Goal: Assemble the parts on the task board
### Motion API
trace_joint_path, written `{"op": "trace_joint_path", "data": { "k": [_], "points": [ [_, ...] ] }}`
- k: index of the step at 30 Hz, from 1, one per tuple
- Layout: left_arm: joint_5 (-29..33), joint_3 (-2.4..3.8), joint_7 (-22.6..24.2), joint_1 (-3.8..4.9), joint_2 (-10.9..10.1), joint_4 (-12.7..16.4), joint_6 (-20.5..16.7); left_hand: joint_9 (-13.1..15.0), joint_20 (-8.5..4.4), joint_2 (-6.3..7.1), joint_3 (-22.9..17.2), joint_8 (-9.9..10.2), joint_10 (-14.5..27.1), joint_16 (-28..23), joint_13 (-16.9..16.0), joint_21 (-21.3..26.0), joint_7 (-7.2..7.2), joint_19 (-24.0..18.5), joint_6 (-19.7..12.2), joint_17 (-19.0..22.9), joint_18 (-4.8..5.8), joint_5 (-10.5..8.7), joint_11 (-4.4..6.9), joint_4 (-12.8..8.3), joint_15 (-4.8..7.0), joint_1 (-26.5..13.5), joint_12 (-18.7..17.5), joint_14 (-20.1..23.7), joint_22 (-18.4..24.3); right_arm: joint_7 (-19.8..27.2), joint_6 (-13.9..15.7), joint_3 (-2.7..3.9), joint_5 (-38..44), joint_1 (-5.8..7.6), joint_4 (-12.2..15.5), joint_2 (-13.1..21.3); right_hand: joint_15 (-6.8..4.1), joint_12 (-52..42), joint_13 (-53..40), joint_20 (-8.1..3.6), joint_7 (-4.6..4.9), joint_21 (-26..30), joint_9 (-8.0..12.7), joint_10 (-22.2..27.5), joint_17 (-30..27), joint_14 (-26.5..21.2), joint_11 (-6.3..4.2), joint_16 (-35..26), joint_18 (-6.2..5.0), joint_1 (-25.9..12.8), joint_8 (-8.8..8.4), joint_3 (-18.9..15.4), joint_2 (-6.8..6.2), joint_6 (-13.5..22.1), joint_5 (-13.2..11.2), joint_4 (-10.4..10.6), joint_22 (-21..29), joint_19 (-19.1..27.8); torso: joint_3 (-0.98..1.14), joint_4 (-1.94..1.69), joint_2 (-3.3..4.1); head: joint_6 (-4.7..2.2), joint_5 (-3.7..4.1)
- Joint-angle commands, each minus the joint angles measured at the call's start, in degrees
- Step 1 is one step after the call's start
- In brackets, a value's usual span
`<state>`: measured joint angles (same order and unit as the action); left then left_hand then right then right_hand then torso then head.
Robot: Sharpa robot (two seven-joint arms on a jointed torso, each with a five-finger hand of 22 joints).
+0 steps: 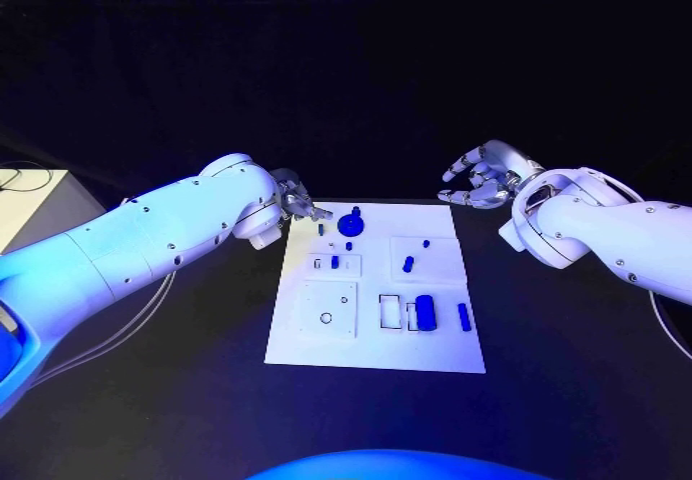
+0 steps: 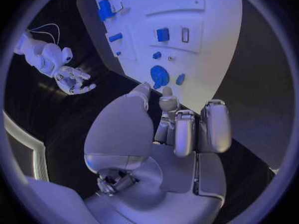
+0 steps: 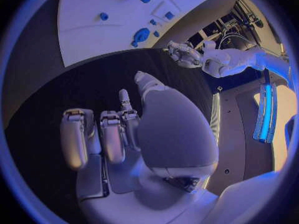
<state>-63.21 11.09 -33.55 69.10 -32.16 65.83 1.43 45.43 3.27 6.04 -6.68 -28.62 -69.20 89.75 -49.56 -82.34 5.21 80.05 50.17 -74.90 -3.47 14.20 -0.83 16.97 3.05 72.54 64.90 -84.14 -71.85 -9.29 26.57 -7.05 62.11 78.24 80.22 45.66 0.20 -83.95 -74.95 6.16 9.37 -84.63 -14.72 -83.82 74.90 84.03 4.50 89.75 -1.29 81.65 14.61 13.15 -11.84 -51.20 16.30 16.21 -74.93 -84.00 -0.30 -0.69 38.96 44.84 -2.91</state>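
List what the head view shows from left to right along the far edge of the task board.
left hand → round blue part on the task board → right hand, raised off the board's far right corner.

You find no text, label, brand, number or sign that can be read here: the task board [image 1: 378,345] carries only outlined shapes, and nothing legible stands on its blue parts [image 1: 424,312] or the tabletop [image 1: 216,400].

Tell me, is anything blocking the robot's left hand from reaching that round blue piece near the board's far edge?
Nothing visible: the left hand hovers at the task board's far left corner, with bare board between it and the round blue part.
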Motion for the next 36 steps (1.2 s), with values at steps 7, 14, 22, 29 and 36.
{"op": "trace_joint_path", "data": {
  "k": [7,14,22,29,36],
  "points": [
    [-1.2,-0.25,1.5,0.45,4.2,-7.8,2.3,-0.2,0.11,0.84,-1.1,0.3,0.3,-0.2,-0.1,0.3,0.01,-0.3,-0.2,-14.4,-0.47,0.28,-0.10,0.0,-0.54,-0.6,-0.2,-5.6,0.0,0.4,0.1,0.11,0.5,0.00,0.6,0.1,-0.09,0.4,-9.4,-0.37,-0.06,0.3,-0.1,0.2,15.1,6.0,-0.01,0.2,-0.27,-0.3,0.24,0.4,-0.07,0.3,0.1,0.1,-10.2,-3.7,-0.10,0.36,0.51,-0.51,-0.17],
    [-0.6,-1.50,1.7,0.62,6.0,-11.5,3.7,-0.1,0.17,1.22,-3.0,0.0,0.7,-0.2,0.3,0.4,-0.12,-0.4,0.2,-14.3,-0.52,0.44,-0.04,0.0,-0.53,-1.5,-0.4,-5.6,0.2,0.4,0.0,0.21,0.5,0.03,0.8,0.2,-0.09,0.4,-9.4,-0.37,-0.06,0.3,-0.1,0.2,15.1,6.0,-0.01,0.2,-0.27,-0.3,0.24,0.4,-0.07,0.3,0.1,0.1,-10.2,-3.7,-0.24,0.51,0.94,-0.85,-0.36],
    [-0.4,-2.15,2.1,0.78,7.4,-14.4,3.7,0.0,0.18,1.94,-4.4,-0.2,0.7,-0.2,0.2,0.4,-0.07,-0.4,0.2,-14.4,-0.52,0.37,-0.09,0.0,-0.56,-3.5,-0.1,-5.6,0.2,0.4,0.0,0.30,0.6,0.04,0.9,0.2,-0.09,0.4,-9.4,-0.37,-0.06,0.3,-0.1,0.2,15.1,6.0,-0.01,0.2,-0.27,-0.3,0.24,0.4,-0.07,0.3,0.1,0.1,-10.2,-3.7,-0.25,0.52,0.94,-0.83,-0.33],
    [-0.4,-2.41,2.4,0.83,8.0,-15.9,3.1,0.0,0.19,1.93,-4.7,-0.3,0.7,-0.2,0.2,0.4,-0.09,-0.4,0.1,-14.4,-0.51,0.39,-0.08,0.0,-0.56,-3.6,-0.1,-5.6,0.1,0.4,0.0,0.33,0.6,0.06,0.9,0.2,-0.09,0.4,-9.4,-0.37,-0.06,0.3,-0.1,0.2,15.1,6.0,-0.01,0.2,-0.27,-0.3,0.24,0.4,-0.07,0.3,0.1,0.1,-10.2,-3.7,-0.22,0.43,0.91,-0.62,-0.14],
    [0.0,-2.54,2.8,0.85,8.4,-16.6,2.7,0.0,0.19,1.88,-5.3,-0.3,0.6,-0.1,0.1,0.4,-0.12,-0.3,0.1,-14.5,-0.49,0.43,-0.05,-0.1,-0.54,-3.6,0.0,-5.6,0.0,0.4,0.0,0.34,0.6,0.07,0.9,0.1,-0.09,0.4,-9.4,-0.37,-0.06,0.3,-0.1,0.2,15.1,6.0,-0.01,0.2,-0.27,-0.3,0.24,0.4,-0.07,0.3,0.1,0.1,-10.2,-3.7,-0.22,0.48,0.94,-0.58,-0.03]
  ]
}}
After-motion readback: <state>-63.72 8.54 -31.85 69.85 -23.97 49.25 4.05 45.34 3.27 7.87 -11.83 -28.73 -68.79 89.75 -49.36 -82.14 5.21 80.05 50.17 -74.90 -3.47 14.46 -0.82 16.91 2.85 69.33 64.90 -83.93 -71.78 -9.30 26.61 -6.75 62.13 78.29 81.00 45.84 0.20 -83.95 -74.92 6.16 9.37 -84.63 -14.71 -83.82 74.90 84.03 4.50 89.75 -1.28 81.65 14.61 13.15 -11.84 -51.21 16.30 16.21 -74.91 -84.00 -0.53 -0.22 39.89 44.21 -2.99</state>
